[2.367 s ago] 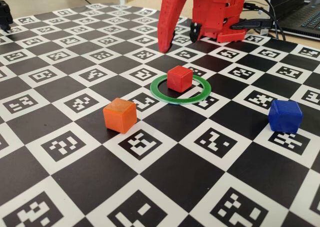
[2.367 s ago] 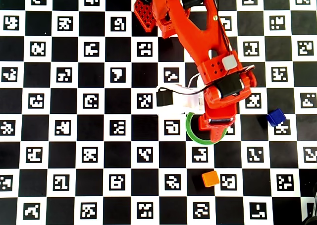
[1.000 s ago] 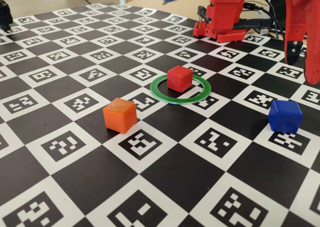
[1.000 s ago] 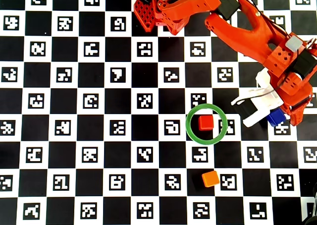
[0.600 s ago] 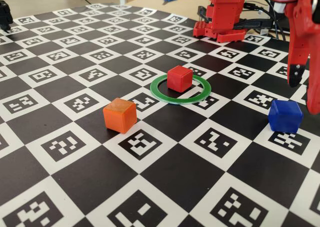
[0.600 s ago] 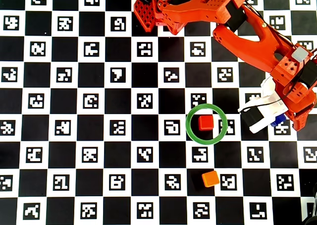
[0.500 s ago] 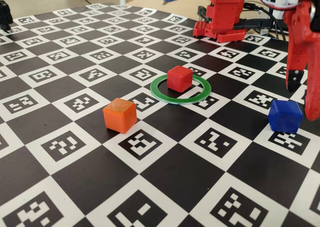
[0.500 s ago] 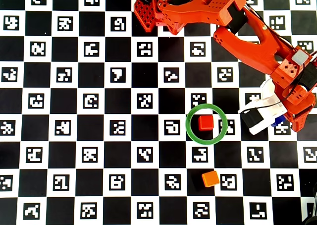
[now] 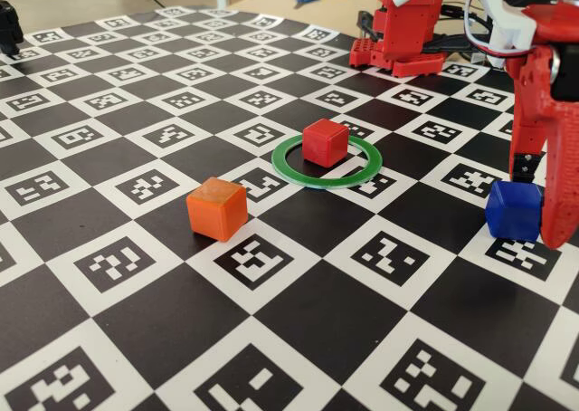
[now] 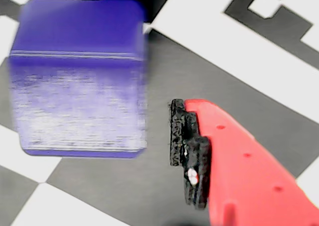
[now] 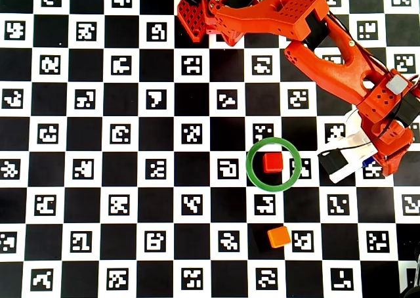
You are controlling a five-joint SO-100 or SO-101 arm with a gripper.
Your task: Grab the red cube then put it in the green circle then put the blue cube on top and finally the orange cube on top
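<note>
The red cube (image 9: pixel 325 142) sits inside the green circle (image 9: pixel 291 170) in the fixed view, and also in the overhead view, where the cube (image 11: pixel 272 162) lies within the ring (image 11: pixel 252 172). The orange cube (image 9: pixel 217 208) stands alone in front of the ring; it also shows in the overhead view (image 11: pixel 279 236). The blue cube (image 9: pixel 513 210) rests on the mat at the right. My gripper (image 9: pixel 536 207) is down at it, open. In the wrist view the blue cube (image 10: pixel 79 76) sits left of one black finger pad (image 10: pixel 182 136), with a gap between them. The other finger is out of view.
The checkerboard marker mat (image 9: pixel 298 311) covers the table. The red arm base (image 9: pixel 407 31) stands at the back. In the overhead view the arm (image 11: pixel 328 55) reaches over the right side of the mat. Scissors and tape lie beyond the mat's far edge.
</note>
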